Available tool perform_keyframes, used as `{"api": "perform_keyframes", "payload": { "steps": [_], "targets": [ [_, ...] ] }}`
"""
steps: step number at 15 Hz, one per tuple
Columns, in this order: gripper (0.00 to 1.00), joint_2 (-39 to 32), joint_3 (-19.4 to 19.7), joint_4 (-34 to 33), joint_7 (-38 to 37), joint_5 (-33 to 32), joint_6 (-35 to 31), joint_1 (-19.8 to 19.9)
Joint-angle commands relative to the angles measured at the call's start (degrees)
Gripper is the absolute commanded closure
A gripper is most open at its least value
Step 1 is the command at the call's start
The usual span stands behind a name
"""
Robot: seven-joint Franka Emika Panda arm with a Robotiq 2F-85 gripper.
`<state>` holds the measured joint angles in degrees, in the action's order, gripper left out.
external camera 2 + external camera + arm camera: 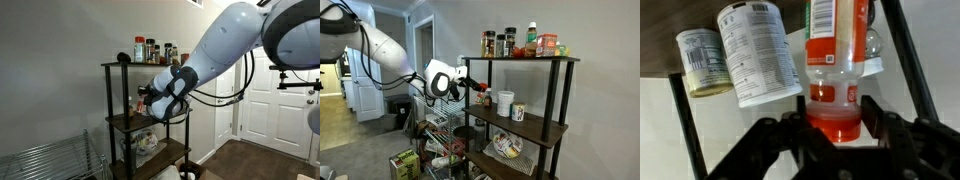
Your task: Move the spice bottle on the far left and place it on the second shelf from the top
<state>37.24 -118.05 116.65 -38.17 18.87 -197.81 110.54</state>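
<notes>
Our gripper (475,86) has its jaws clamped on the spice bottle (835,95), whose reddish cap shows between the fingers (878,125) in the wrist view. The bottle hangs over the second shelf (546,127) of the black-framed unit; whether it touches the board, we cannot tell. Just beside the jaws stands a white labelled canister (760,50), and a small tin (698,62) farther out.

In the wrist view the spice bottle (832,50) runs off the top edge, and right beside it the white canister (758,50) is cropped too, its print too blurred to read.
</notes>
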Motion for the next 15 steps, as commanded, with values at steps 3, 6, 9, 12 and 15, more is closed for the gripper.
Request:
{"api": "perform_keyframes", "payload": {
  "steps": [3,6,9,12,15],
  "targets": [
    [0.69,8.3,-1.9,-8.7,-2.8,4.2,0.0,5.1],
    [0.69,11.8,-1.3,-12.0,-2.9,6.0,0.0,5.5],
    [0.69,15.1,-0.6,-14.5,-3.0,8.1,0.0,5.9],
    [0.69,17.8,-0.3,-15.9,-3.2,10.1,0.0,6.5],
    [0.69,19.8,0.0,-16.5,-3.1,11.5,0.0,7.0]
  ]
}}
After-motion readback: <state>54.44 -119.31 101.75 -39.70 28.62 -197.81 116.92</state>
